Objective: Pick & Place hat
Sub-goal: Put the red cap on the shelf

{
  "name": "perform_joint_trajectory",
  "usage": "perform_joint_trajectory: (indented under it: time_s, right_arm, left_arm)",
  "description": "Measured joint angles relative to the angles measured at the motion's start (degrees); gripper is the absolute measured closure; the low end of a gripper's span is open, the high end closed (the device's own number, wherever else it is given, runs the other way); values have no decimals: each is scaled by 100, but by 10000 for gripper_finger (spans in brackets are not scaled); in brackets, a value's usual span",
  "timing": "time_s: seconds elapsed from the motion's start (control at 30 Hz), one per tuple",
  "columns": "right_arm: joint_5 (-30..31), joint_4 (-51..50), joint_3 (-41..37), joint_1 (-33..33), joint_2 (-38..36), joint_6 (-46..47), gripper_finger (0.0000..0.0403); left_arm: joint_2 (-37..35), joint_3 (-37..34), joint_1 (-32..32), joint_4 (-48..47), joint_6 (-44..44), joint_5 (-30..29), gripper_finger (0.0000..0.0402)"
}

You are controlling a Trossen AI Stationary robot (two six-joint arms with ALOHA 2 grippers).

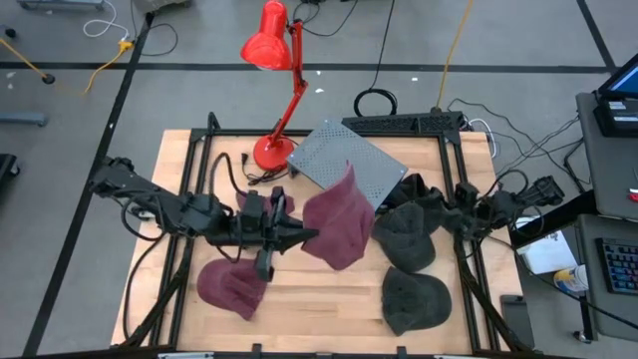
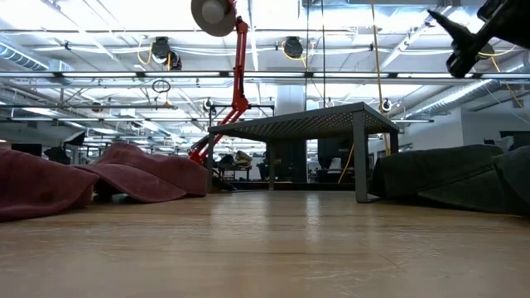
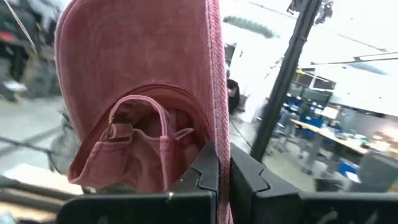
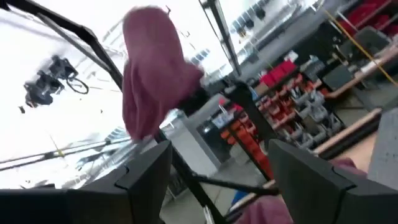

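A maroon hat [image 1: 337, 217] hangs above the middle of the table, and my left gripper [image 1: 302, 237] is shut on it, reaching in from the table's left. The hat's back strap and buckle [image 3: 127, 130] face the left wrist camera. A second maroon hat [image 1: 231, 285] lies on the table near the front left. Three dark hats [image 1: 404, 235] [image 1: 415, 299] lie on the right half of the table. A grey perforated stand [image 1: 345, 163] stands at the back. My right gripper [image 4: 224, 180] is open and raised at the table's right side, holding nothing. My left gripper pinches the stitched edge of the hat's brim between its two shut fingers [image 3: 202, 177]. The fingers come about level from the table's left. The hat is lifted clear of the table, and its crown spreads out beyond the fingertips.
A red desk lamp [image 1: 271, 60] stands on its base [image 1: 270, 153] at the back, left of the stand. Black frame rails [image 1: 189, 199] run along the table's sides. Cables lie on the floor behind the table. Bare wood [image 1: 329, 309] shows at the front centre.
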Motion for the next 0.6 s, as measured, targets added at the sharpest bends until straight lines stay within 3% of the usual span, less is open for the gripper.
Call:
perform_joint_trajectory:
  time_s: [0.23,0.6]
  right_arm:
    - [147,-186,908,1,1186,28,140]
    - [439,35,2758,-62,3827,483,140]
  left_arm:
    - [36,2,102,323,1111,-148,394]
    - [15,2,412,491,1560,64,394]
